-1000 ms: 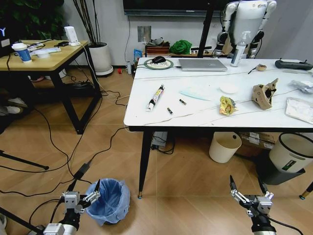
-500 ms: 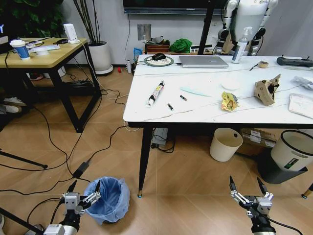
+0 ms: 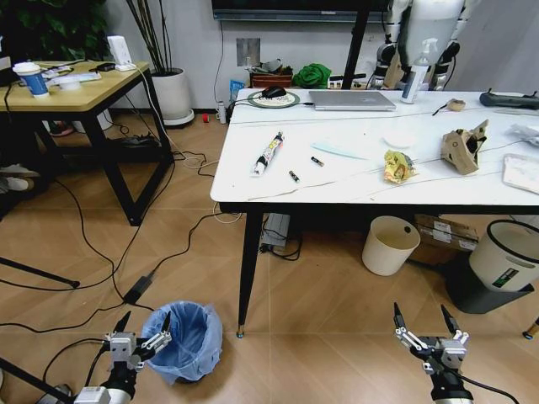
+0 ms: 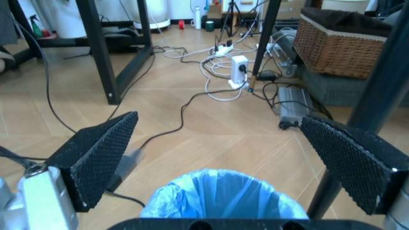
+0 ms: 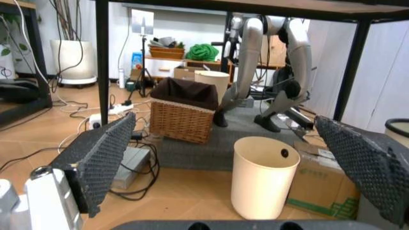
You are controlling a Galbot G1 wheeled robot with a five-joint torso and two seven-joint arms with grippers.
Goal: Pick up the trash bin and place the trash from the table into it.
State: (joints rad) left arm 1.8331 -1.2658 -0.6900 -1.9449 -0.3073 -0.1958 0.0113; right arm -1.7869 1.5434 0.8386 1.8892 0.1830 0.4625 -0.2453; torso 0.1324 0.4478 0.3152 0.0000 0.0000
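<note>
The big white marble-look desk [image 3: 354,181] fills the right half of the room ahead, veined in grey on slim black legs, its right end cut off at the edge of the head view. Low in front of it, both arms are held down near the wooden floor [image 3: 320,303], with little more than the wrists and pincers in sight.

The left pincer [image 3: 144,321] hangs just beside the trash bin [image 3: 184,341], on its left, fingers spread wide with nothing between them. In the left wrist view the two black textured pads [image 4: 96,160] stand far apart and the bin's blue liner [image 4: 221,194] sits low between them, its lower part hidden behind the pincer's body.

The right pincer [image 3: 421,318] hovers over bare floor, well apart from the bin, also wide open and empty. Its wrist view looks under the desk to a plain cream bin [image 5: 263,175] and a wicker basket [image 5: 182,115].

The trash bin is small and round, standing on the floor near the desk's front left leg, its thin light-blue bag crumpled over the rim.

The trash lies up on the desk: a brown cardboard piece [image 3: 463,147], a yellow snack wrapper [image 3: 396,166], and a white packet [image 3: 522,172] cut by the frame. Some small dark bits near the middle are too small to identify.
</note>
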